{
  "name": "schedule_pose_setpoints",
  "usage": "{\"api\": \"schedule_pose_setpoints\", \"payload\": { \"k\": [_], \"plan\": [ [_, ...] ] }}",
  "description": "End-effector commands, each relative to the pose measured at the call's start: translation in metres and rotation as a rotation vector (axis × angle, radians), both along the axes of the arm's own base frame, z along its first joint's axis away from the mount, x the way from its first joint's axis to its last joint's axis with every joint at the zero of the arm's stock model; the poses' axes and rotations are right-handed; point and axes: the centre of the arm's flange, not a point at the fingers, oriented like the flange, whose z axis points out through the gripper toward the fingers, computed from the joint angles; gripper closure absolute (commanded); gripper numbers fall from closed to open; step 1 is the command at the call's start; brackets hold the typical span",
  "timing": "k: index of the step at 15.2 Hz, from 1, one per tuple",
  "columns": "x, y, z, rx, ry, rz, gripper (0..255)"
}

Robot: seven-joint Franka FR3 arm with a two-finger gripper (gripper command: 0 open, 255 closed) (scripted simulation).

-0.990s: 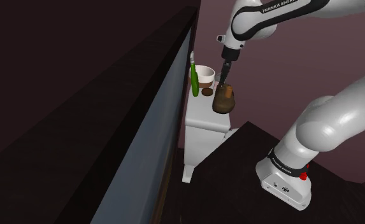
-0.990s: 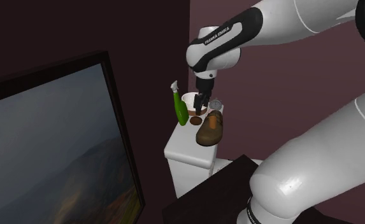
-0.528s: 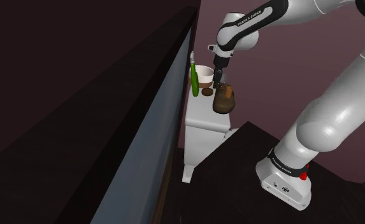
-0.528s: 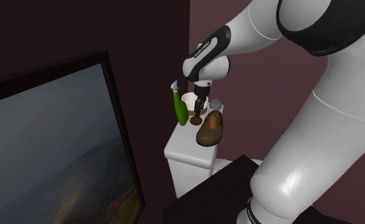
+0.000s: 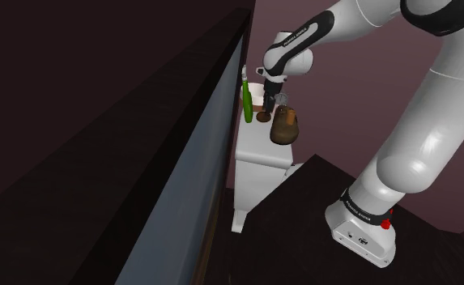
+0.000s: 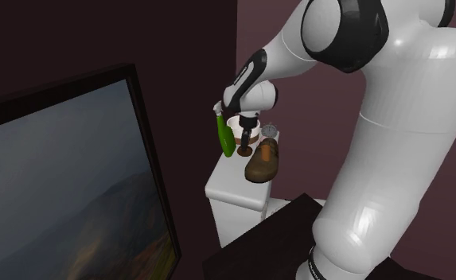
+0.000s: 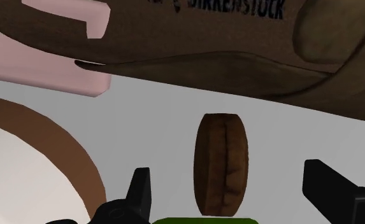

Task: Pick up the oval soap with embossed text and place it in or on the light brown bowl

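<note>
The soap (image 7: 220, 162) is a small brown oval with a seam down its middle, lying flat on the white stand top (image 7: 143, 114). It sits between the shoe (image 7: 238, 51) and the bowl (image 7: 88, 167), whose rim is brown and inside white. My gripper (image 7: 235, 191) hangs open just above the soap, with one black finger (image 7: 141, 188) on each side and neither touching it. From the shoulder view, the gripper (image 5: 266, 105) points down over the soap (image 5: 263, 116), in front of the bowl (image 5: 258, 95). The second exterior view shows the gripper (image 6: 247, 141) above the soap (image 6: 244, 151).
A green bottle (image 5: 247, 101) stands close beside the bowl and soap. The brown shoe (image 5: 285, 125) lies on the soap's other side, with a small round clock-like thing (image 6: 271, 127) behind it. The narrow white stand (image 5: 261, 154) is crowded. A large dark-framed screen (image 6: 67, 199) borders it.
The arm has swung from above the shoe toward the shoulder view's left and come lower, so the gripper now hangs over the soap. The fingers stayed open. Nothing on the stand moved.
</note>
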Motion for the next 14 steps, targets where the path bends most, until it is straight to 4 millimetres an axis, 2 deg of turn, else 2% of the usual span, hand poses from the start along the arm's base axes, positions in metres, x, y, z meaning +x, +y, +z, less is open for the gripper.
{"api": "schedule_pose_setpoints", "payload": {
  "k": [1, 3, 11, 12, 14],
  "plan": [
    [0.001, 0.0, -0.01, 0.0, -0.001, 0.001, 0],
    [0.0, 0.001, -0.024, 0.0, -0.001, 0.001, 0],
    [0.0, 0.001, -0.024, 0.0, -0.001, 0.001, 0],
    [0.001, -0.001, -0.024, 0.0, 0.0, 0.001, 255],
    [0.003, 0.001, -0.022, 0.0, 0.0, 0.001, 255]
  ]
}}
